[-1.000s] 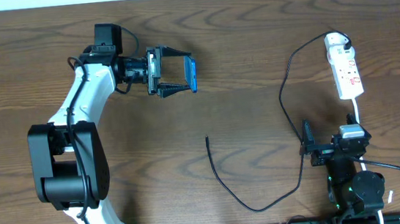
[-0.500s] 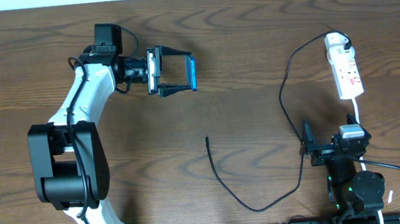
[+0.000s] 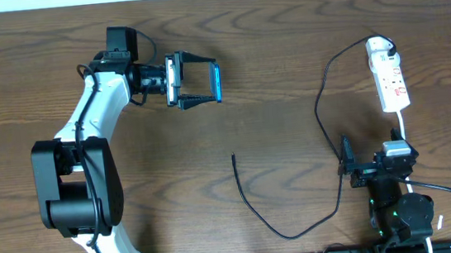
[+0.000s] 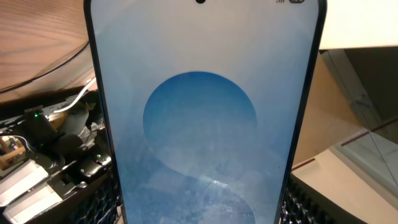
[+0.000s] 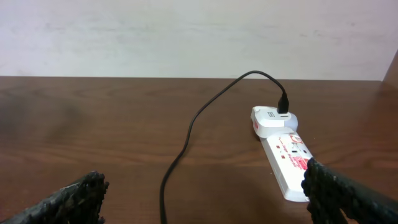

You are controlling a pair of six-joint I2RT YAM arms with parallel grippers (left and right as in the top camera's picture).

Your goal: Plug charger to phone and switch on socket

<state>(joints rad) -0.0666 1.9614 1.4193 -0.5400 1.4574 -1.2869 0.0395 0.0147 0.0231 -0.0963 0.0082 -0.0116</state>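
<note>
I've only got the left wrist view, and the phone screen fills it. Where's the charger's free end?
Observer: The free end of the charger lies loose around the middle of the table.
Operator: And its other end?
Observer: Plugged into the white adapter at the far end of the socket.
Operator: Right tool?
Observer: The right tool is open and empty, with the socket ahead to its right.

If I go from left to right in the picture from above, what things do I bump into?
white left arm → phone → charger's loose tip → socket
</note>
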